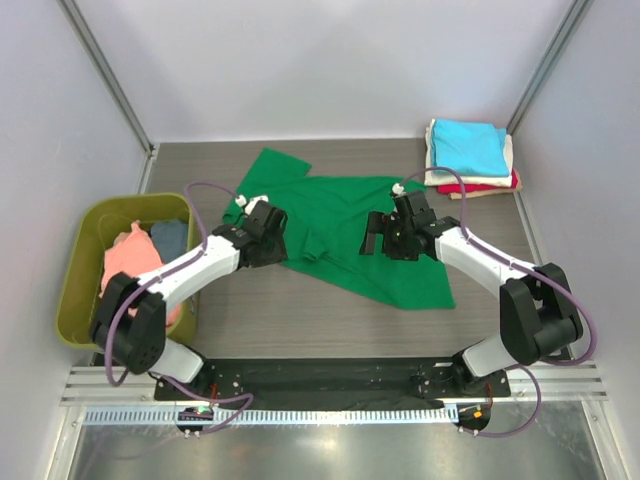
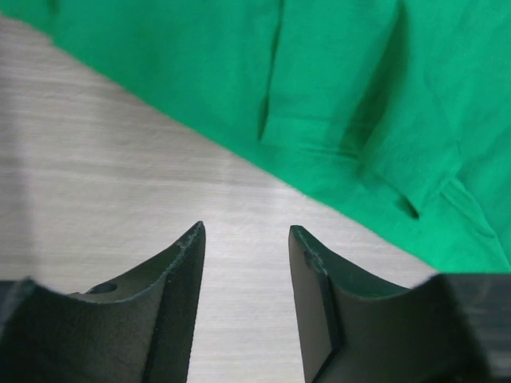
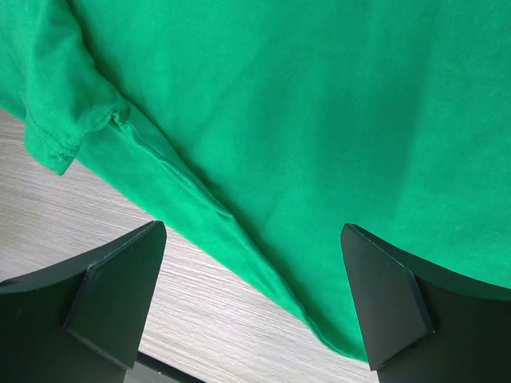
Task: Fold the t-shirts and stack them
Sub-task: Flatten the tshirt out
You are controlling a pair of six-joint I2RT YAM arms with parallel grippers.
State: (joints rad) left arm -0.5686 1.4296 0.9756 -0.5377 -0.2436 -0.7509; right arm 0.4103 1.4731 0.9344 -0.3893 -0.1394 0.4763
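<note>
A bright green t-shirt (image 1: 340,225) lies spread and wrinkled on the table's middle. My left gripper (image 1: 272,240) is open and empty at its left edge. In the left wrist view its fingertips (image 2: 246,239) hang over bare table, with the green shirt (image 2: 359,96) just ahead. My right gripper (image 1: 375,238) is wide open and empty above the shirt's middle. In the right wrist view it (image 3: 254,239) straddles a hem edge of the green cloth (image 3: 303,104). A folded stack at the back right has a cyan shirt (image 1: 468,145) on top, then cream (image 1: 508,158) and red (image 1: 490,187).
An olive-green tub (image 1: 90,280) stands at the left and holds a salmon-pink shirt (image 1: 128,265) and a dark blue-grey one (image 1: 170,235). The grey wood table (image 1: 250,310) is bounded by white walls on three sides.
</note>
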